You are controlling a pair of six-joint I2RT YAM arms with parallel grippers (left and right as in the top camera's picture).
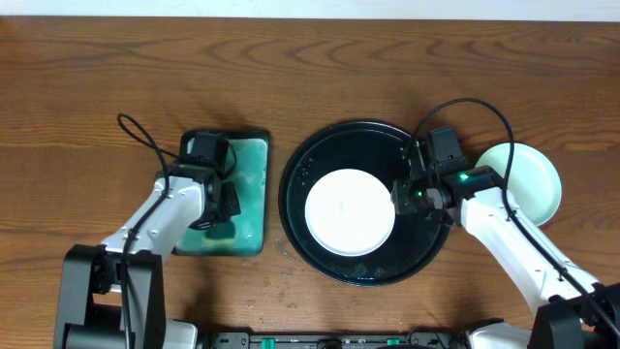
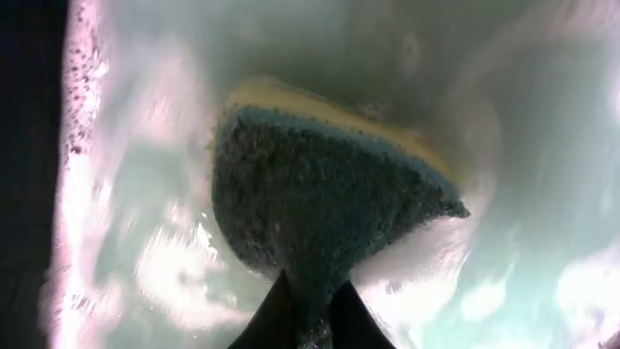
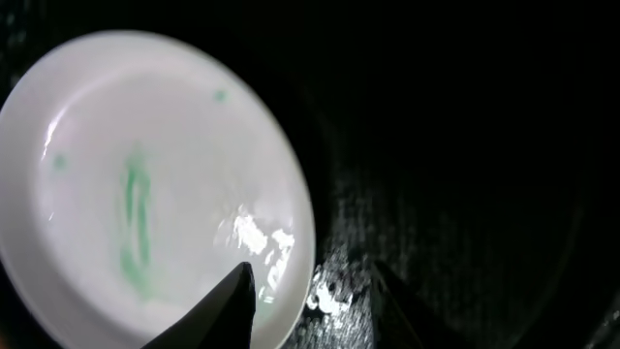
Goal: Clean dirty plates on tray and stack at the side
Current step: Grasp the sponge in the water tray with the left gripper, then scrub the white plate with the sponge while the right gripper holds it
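Two grippers face you: your left gripper point(image 2: 310, 315) pinches a sponge point(image 2: 320, 194) in the teal tray point(image 1: 254, 194); your right gripper point(image 3: 312, 291) is spread astride the rim of the white plate point(image 3: 145, 174) on the black tray point(image 1: 295, 179), with a mint plate point(image 1: 533, 179) beside it

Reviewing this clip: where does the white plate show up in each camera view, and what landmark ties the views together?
Overhead: the white plate lies in the middle of the black tray.
Left wrist: not in it; only a sponge against a pale teal surface.
Right wrist: the white plate fills the left half, with a green smear on it.
Shared landmark: the black tray, seen as the dark surface at right in the right wrist view.
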